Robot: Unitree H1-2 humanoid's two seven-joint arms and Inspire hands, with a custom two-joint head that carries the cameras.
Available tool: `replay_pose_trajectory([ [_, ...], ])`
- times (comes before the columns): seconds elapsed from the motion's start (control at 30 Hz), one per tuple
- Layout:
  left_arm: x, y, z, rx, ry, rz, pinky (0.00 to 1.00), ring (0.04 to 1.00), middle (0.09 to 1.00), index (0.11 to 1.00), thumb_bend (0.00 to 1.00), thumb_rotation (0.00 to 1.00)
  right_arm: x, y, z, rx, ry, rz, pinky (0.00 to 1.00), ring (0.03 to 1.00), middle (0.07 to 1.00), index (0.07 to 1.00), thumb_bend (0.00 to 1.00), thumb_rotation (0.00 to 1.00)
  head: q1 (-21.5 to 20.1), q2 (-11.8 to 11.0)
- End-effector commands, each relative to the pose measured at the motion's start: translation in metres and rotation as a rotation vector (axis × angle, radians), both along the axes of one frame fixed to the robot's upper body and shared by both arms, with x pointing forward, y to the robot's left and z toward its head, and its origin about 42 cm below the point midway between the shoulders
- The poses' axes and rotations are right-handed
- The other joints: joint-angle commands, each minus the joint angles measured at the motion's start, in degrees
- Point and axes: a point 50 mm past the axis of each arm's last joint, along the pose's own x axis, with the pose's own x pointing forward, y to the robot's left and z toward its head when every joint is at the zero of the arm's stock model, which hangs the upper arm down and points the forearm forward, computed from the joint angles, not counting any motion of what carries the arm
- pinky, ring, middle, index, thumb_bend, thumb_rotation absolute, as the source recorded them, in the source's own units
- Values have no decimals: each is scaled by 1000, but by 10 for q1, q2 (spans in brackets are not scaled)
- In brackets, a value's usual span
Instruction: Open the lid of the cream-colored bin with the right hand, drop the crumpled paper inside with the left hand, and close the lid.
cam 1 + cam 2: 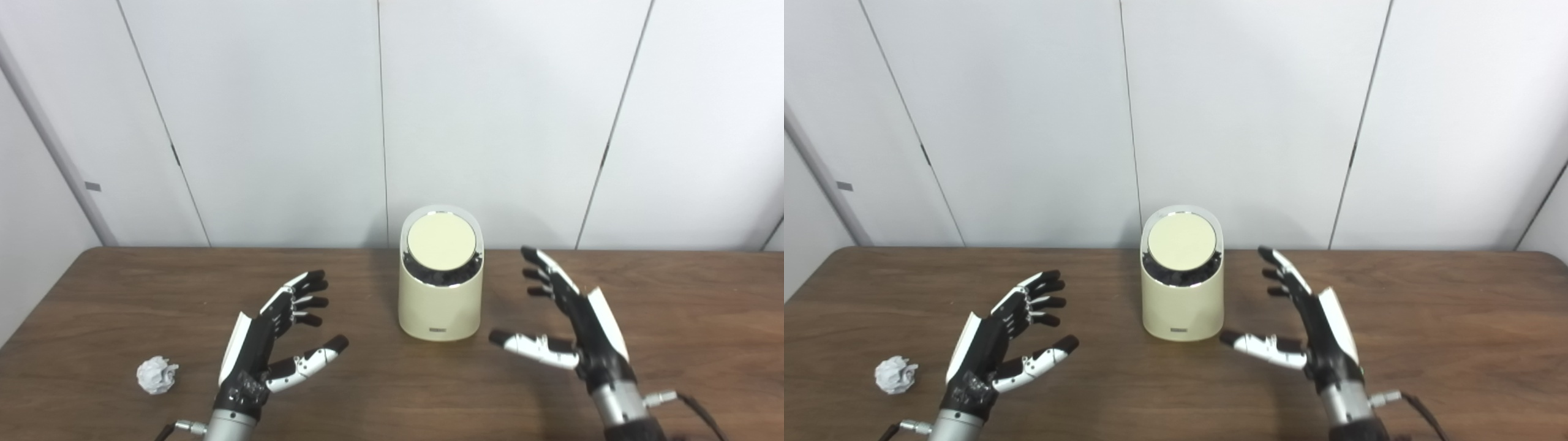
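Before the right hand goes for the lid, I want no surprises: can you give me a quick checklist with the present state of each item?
1. Round cream lid shut on the cream-colored plastic bin: ok.
2. Right hand open, holding nothing, beside the bin, not touching: ok.
3. Left hand open, free for the paper: ok.
4. White crumpled paper ball on the brown wooden table, to the left of the left hand, not yet held: ok.
5. Bin upright, nothing between it and the right hand: ok.
6. How the lid opens: cannot tell.

Brown wooden table [704,306] (white wall [490,92] behind)
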Motion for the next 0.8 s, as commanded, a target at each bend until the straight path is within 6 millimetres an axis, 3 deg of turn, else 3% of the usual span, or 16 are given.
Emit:
replay_pose_trajectory([
  [0.0, 5, 1, 16, 1, -69, -5, 635, 740, 819, 848, 658, 173, 13, 3, 34, -16, -67, 23, 766, 877, 928, 989, 808, 430, -1, -1],
  [0.3, 6, 1, 16, -3, -75, -2, 627, 740, 810, 840, 658, 163, 45, 12, 84, -69, -132, 22, 801, 917, 940, 958, 808, 391, -2, -1],
  [0.5, 6, 3, 14, -4, -70, -1, 646, 750, 814, 843, 653, 160, 65, 23, 104, -99, -151, 22, 730, 874, 947, 929, 795, 339, -4, 1],
  [0.77, 8, 2, 15, -6, -72, -10, 642, 743, 811, 841, 658, 165, 83, 39, 125, -193, -172, -7, 696, 852, 916, 945, 792, 397, -8, 0],
])
